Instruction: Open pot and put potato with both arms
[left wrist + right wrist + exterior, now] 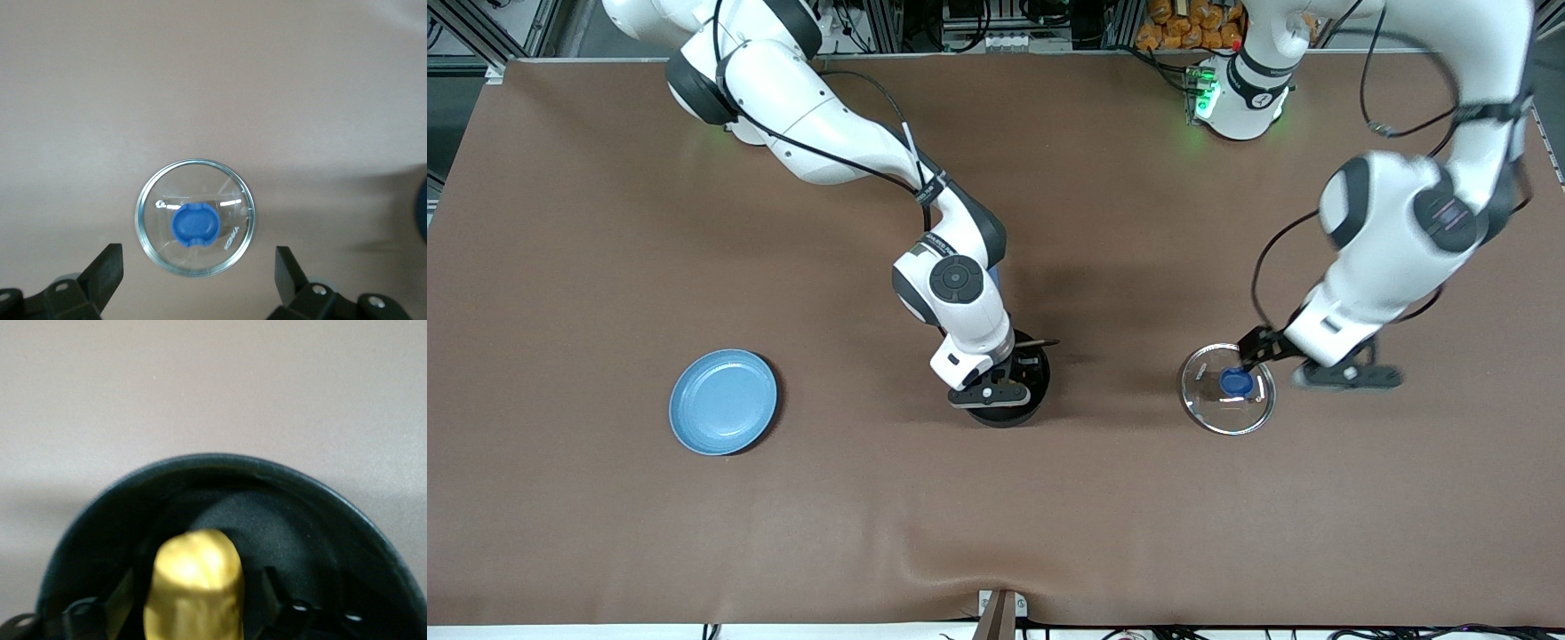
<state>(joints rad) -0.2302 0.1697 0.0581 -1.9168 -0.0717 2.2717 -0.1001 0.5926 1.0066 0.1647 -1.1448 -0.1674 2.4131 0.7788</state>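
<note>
The black pot (1021, 411) stands at the table's middle, uncovered; its handle is hidden under the right arm. My right gripper (1000, 384) reaches down into the pot. In the right wrist view the yellow potato (195, 587) is inside the pot (307, 540), between my right gripper's (200, 590) fingers, which are open, with a dark gap on each side. The glass lid with a blue knob (1228, 388) lies flat on the table toward the left arm's end. My left gripper (1270, 350) is open and empty high above the table; the left wrist view shows the lid (195, 227) ahead of the spread fingers (107, 270).
A flat light-blue plate (723, 402) lies on the brown table toward the right arm's end, level with the pot. A fold in the table cover (925, 547) runs along the edge nearest the front camera.
</note>
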